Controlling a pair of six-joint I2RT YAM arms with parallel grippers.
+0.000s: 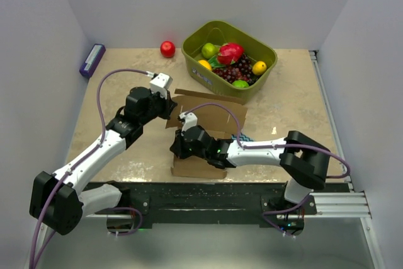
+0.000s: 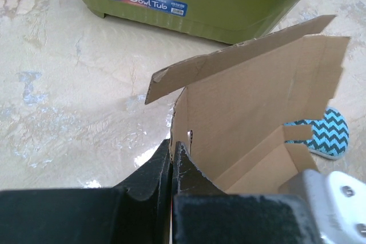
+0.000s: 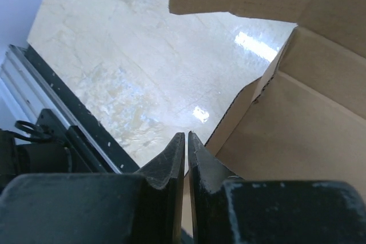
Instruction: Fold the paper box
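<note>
I read "Bowl Tub" on the green basket's [image 2: 240, 18] sticker [image 2: 146, 3]. The paper box [image 1: 214, 118] stands mid-table just before the basket, half raised, long axis left to right, open toward the arms. The left gripper [image 2: 172, 150] pinches its side wall; the right gripper [image 3: 186, 141] is nearly closed beside a flap.

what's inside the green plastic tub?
Fruit: dark purple grapes, a pinkish-red fruit, a round green fruit, a round yellow fruit. The green plastic tub floor is covered by them.
</note>
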